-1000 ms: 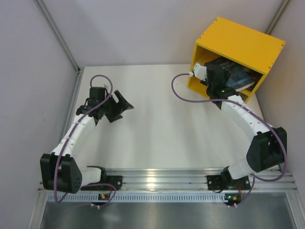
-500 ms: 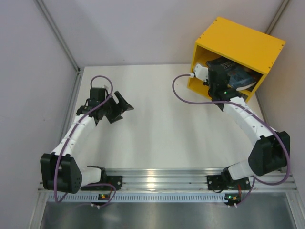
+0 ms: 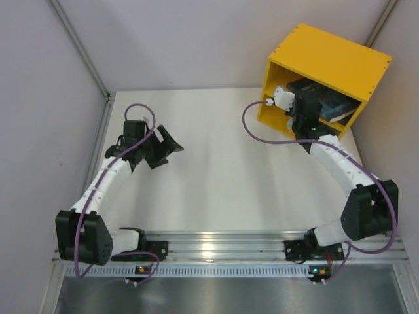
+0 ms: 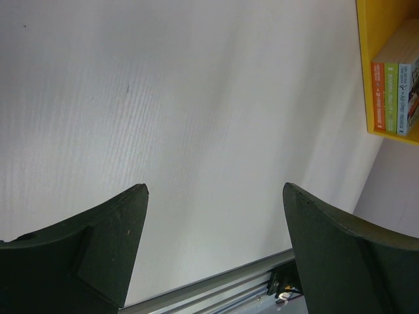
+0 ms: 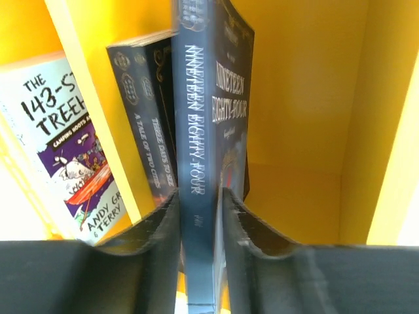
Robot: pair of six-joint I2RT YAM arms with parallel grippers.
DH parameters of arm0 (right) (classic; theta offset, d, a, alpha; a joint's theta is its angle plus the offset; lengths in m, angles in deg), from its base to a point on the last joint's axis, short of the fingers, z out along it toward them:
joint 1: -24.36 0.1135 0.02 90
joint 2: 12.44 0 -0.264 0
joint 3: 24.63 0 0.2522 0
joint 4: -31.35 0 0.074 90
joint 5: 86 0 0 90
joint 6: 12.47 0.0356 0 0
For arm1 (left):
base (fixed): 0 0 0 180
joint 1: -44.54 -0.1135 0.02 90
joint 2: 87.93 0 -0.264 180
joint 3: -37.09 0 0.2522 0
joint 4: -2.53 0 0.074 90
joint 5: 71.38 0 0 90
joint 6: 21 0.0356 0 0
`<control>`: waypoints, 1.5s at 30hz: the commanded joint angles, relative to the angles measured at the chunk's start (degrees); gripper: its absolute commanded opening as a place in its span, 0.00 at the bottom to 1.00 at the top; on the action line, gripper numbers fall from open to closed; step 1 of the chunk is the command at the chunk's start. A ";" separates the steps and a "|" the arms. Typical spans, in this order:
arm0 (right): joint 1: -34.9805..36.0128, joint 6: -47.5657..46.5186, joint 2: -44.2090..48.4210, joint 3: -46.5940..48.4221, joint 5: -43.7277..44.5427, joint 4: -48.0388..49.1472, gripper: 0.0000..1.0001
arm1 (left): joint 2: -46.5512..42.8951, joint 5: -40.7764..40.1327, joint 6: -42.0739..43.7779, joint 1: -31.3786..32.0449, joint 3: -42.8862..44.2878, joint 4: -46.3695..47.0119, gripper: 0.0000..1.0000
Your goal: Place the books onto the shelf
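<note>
Near edge: Both arm bases sit on the rail (image 3: 216, 243) at my end of the table (image 3: 216, 176). I see no book lying on the white surface.
Left gripper: The left gripper (image 4: 216, 190) hangs over bare table on the left, jaws wide apart and holding nothing. I judge it is parked there to keep out of the other arm's way.
Right gripper: The right gripper (image 5: 200, 196) reaches into the open front of the shelf. Its fingers (image 5: 157, 229) press on either face of a dark book, clamped at the spine end.
Dark book: The dark book (image 5: 200, 111) points spine-out, its title reading Nineteen Eighty-Four, and runs at a slant to the divider board. I cannot tell from the wrist view whether it stands on edge or lies flat.
Neighbours: Two more dark books sit just beside it, between it and the divider. I cannot tell whether they touch it.
Divider: The yellow divider board (image 5: 91, 85) separates these three from a light book (image 5: 59, 150) with a cartoon cover in the other compartment.
Shelf: The shelf (image 3: 334, 55) sits at the far right corner, with its opening turned toward the arms.
Also shelved: The left wrist view shows an orange book (image 4: 378, 95), a green book (image 4: 391, 95) and a blue book (image 4: 408, 91) side by side, spines out.
Step in hand: I judge this is the last book going in, gripped and not yet released.
Risk: The side away from its neighbours faces open yellow space. I cannot see what supports it there, so it may shift on release.
</note>
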 commanded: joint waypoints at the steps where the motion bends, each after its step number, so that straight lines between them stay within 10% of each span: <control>1: -2.09 2.89 3.83 1.58 2.42 0.90 0.31 | -1.21 0.53 0.79 -0.39 1.71 2.29 0.89; 8: 0.81 8.79 6.30 3.00 0.91 -5.37 0.36 | -1.13 1.14 0.44 -0.39 0.83 2.99 0.89; 16: 0.81 8.09 8.32 0.72 1.80 -6.08 0.00 | -2.00 0.97 0.53 -0.39 -0.14 3.08 0.89; 45: -5.16 -3.08 2.16 -0.08 -0.23 7.11 0.05 | 1.07 0.79 0.62 -0.39 2.15 2.65 0.88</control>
